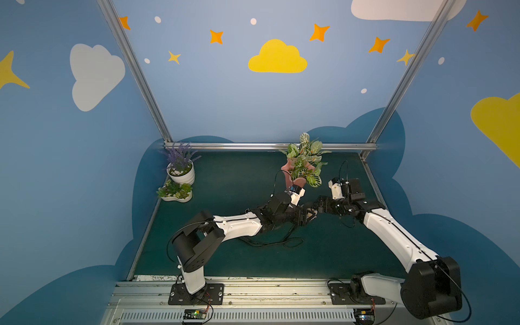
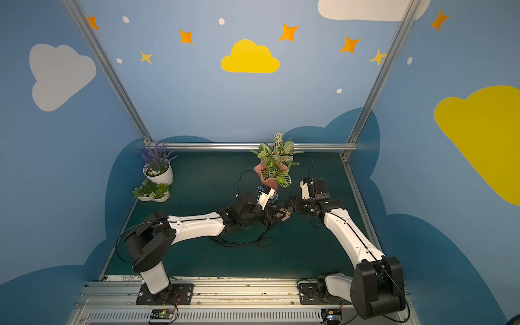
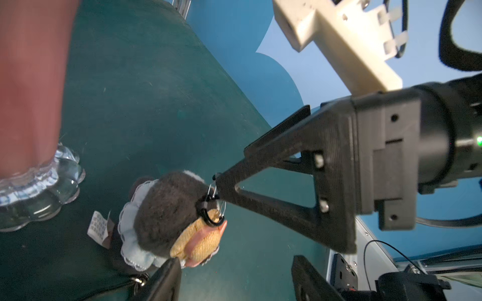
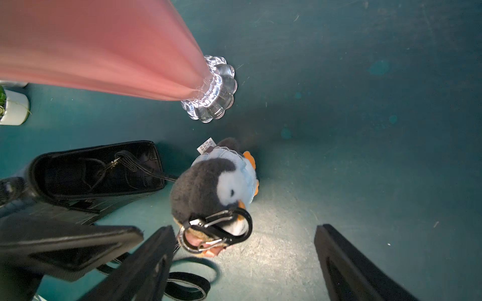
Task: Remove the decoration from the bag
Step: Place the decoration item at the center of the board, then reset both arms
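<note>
Vase (image 4: 104, 52): pink with a clear glass foot, standing on the mat (image 1: 225, 197).
Penguin (image 4: 208, 187): on the mat near the vase's foot but apart from it. A black clip (image 4: 221, 226) and a silver ring sit at its head.
Bag (image 4: 96, 169): black, on the mat near the vase's foot and just beside the penguin. A thin strap runs from it toward the penguin, and its end is hidden.
Right gripper (image 4: 247, 263): jaws wide, holding nothing. It is on the penguin's side away from the vase, with the clip between its fingers, close against one of them.
Left gripper (image 3: 234, 281): jaws apart with only mat between them. It is beside the penguin, farther from the vase.
Strap loops (image 1: 275, 243): on the mat, beyond the bag from the vase.
</note>
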